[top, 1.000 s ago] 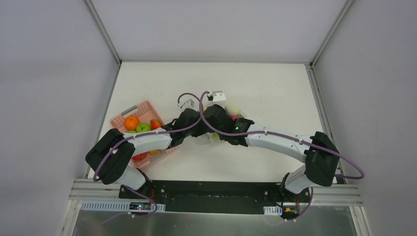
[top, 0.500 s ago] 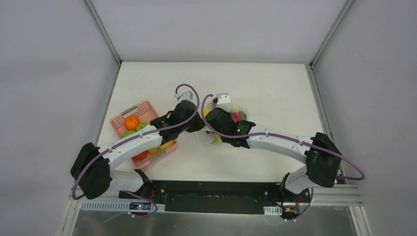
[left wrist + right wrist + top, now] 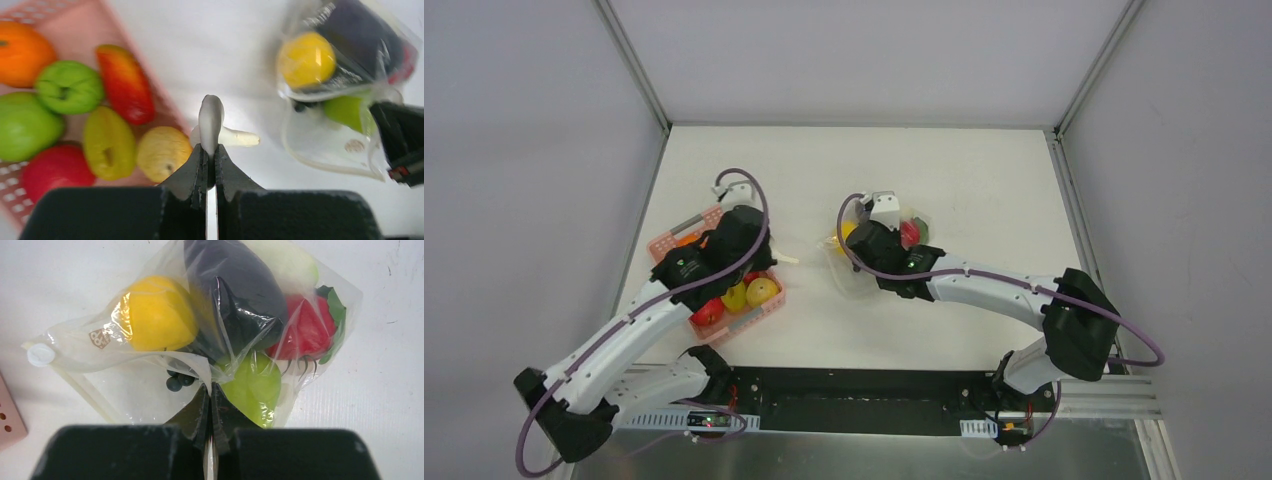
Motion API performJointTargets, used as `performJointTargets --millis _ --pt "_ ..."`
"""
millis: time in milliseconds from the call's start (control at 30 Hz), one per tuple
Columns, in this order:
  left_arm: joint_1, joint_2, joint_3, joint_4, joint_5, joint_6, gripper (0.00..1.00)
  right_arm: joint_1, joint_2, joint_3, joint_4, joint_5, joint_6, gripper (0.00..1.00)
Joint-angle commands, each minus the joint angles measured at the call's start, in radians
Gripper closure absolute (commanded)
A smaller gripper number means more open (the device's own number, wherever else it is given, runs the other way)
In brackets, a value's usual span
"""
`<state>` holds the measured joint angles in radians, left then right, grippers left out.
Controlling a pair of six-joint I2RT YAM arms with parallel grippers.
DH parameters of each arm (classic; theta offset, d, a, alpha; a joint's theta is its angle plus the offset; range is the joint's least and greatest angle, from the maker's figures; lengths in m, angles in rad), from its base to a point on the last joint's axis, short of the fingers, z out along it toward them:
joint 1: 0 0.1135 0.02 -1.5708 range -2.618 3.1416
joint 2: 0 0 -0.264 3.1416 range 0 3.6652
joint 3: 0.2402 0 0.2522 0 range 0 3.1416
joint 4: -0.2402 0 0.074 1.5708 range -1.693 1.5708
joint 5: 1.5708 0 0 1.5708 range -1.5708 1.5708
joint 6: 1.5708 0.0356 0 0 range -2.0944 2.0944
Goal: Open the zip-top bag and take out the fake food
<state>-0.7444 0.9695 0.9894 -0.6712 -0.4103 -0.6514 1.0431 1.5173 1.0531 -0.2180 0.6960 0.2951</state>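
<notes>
The zip-top bag is a clear crinkly pouch lying right of centre on the table. My right gripper is shut on a fold of its film. Inside the bag I see fake food: a yellow fruit, a dark eggplant, a red tomato and a light green piece. My left gripper is shut on a white elongated vegetable, held above the table just right of the pink basket. From above, the vegetable pokes out beside the left gripper, well left of the bag.
The pink basket at the table's left holds an orange mandarin, green apples, a red apple and yellowish pears. White walls and metal rails close in the table on three sides.
My left arm swung left from the bag to the basket's right edge, its jaws closing on the white vegetable. The right gripper stayed shut on the bag.
</notes>
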Motion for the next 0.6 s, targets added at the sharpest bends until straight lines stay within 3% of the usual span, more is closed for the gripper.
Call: performJointTargets --millis 0,167,333,567 --pt "0.146 -0.114 0.012 -0.144 -0.135 0.099 1.0 -0.015 -0.039 -0.02 0.011 0.02 0.003 1.0" --pt "0.362 -0.159 -0.04 -0.075 -0.117 0.196 1.0 -0.019 -0.051 -0.029 0.016 0.003 0.009 1.0" --pt "0.516 -0.069 -0.048 0.05 -0.099 0.237 1.0 -0.02 -0.072 -0.042 0.018 -0.002 0.013 1.0" --pt "0.605 0.157 0.007 0.218 -0.085 0.29 0.97 -0.022 -0.097 -0.066 0.022 -0.013 0.036 1.0"
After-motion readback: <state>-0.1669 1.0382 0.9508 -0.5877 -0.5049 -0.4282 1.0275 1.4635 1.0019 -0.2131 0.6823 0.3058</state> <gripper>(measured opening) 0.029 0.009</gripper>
